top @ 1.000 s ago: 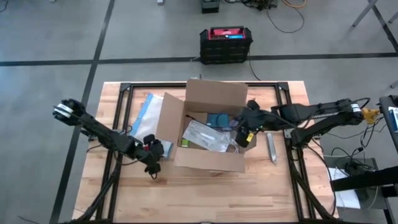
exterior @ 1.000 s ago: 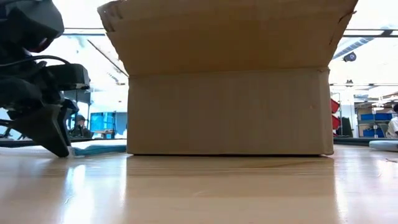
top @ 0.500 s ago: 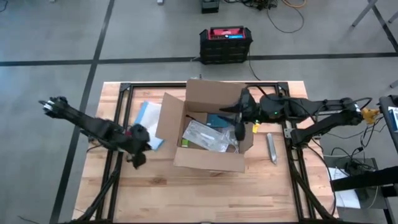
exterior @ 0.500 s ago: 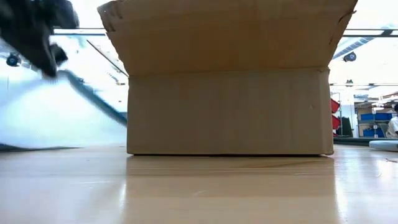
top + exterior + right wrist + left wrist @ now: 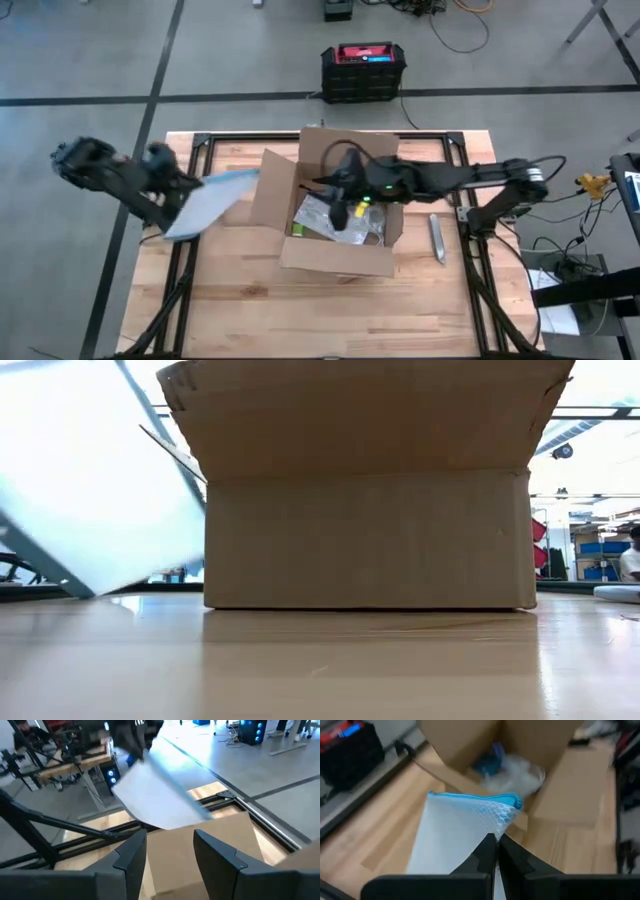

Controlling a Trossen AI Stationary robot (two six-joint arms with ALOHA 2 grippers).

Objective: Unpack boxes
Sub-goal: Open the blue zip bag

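as we look down from above, the box [image 5: 335,215] sits in the middle of the table [image 5: 300,310] with its flaps open and packets inside. the left gripper [image 5: 170,185] is over the table's left side, pinched tight on a clear bag [image 5: 210,200] with a blue edge. the right gripper [image 5: 340,205] hangs over the open box, fingers partly apart and holding nothing. from low down, the box wall [image 5: 365,535] looks stiff and plain, so it is probably light but firm. past the left fingers [image 5: 487,852] the bag [image 5: 455,835] bends, soft and slippery. past the right fingers [image 5: 132,857] a flap [image 5: 215,832] shows; the edge of a flap looks like the best place to take hold.
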